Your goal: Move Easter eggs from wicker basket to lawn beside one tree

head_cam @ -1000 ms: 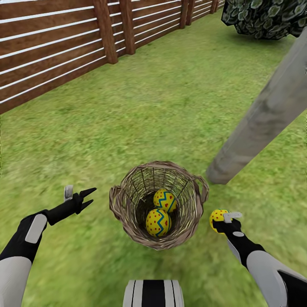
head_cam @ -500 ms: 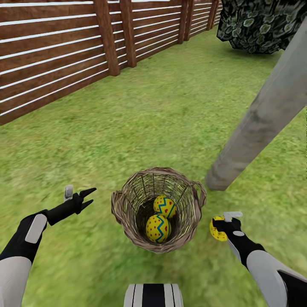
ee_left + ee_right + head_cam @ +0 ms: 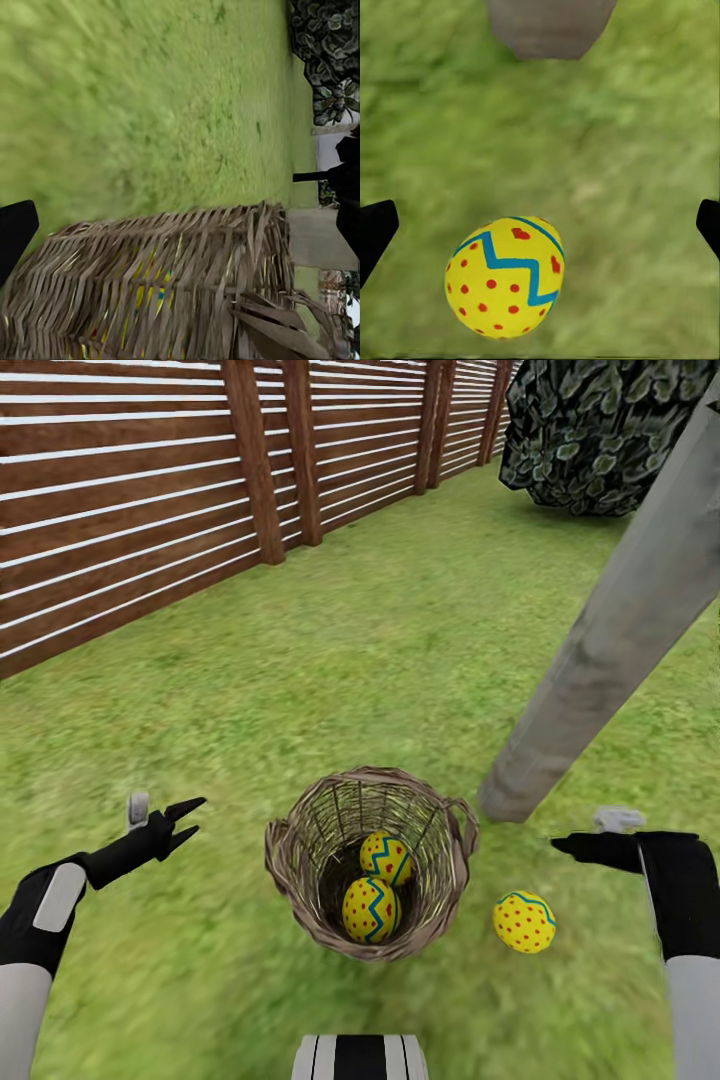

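Right gripper (image 3: pixel 585 847) spread, empty; one Easter egg (image 3: pixel 524 921) on lawn (image 3: pixel 350 650) below its fingertips, near tree (image 3: pixel 600 650) base. Two eggs (image 3: pixel 372 909) in wicker basket (image 3: pixel 290 860). Left gripper (image 3: pixel 185 820) parted, empty, beside basket

No readable text, labels, brands, numbers or signs anywhere. Only painted red dots and blue-green zigzag on Easter eggs (image 3: pixel 371 909), two inside wicker basket (image 3: pixel 290 850), one on grass just beside wicker basket; no lettering.
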